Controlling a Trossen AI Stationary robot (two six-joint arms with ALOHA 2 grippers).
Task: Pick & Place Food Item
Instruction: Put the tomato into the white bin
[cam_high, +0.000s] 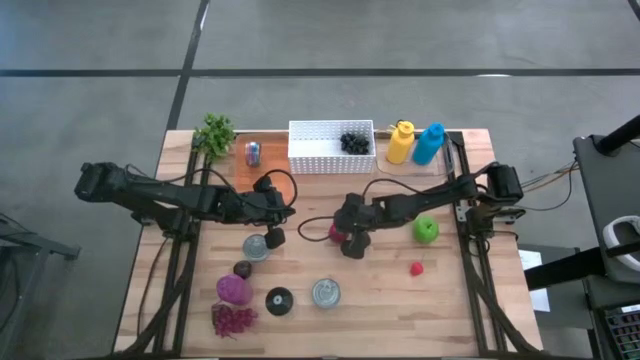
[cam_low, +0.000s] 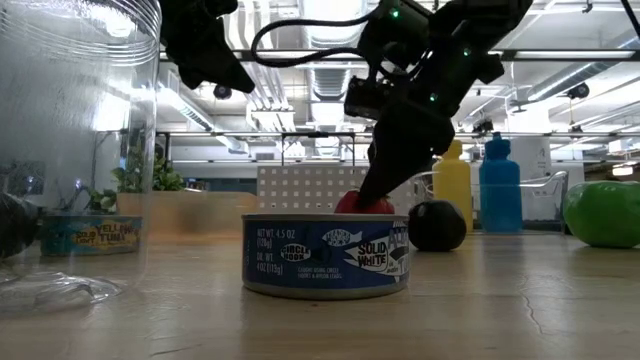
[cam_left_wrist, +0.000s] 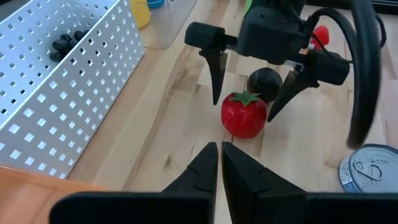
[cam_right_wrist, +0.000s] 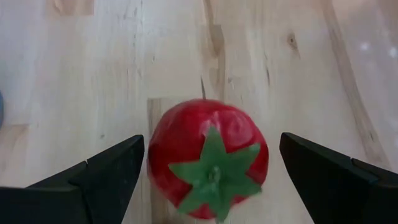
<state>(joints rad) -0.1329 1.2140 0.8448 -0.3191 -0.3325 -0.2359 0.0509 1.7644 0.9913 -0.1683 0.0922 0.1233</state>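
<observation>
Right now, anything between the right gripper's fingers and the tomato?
Nothing. In the right wrist view the open right gripper straddles the tomato, with only bare table in the gaps on each side.

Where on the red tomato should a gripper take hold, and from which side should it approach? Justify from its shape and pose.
Grip the tomato across its round middle, coming down from above. It sits upright on the table, green calyx on top, with bare wood on both flanks. The right gripper, open, already straddles it that way. The left gripper waits shut nearby.
</observation>
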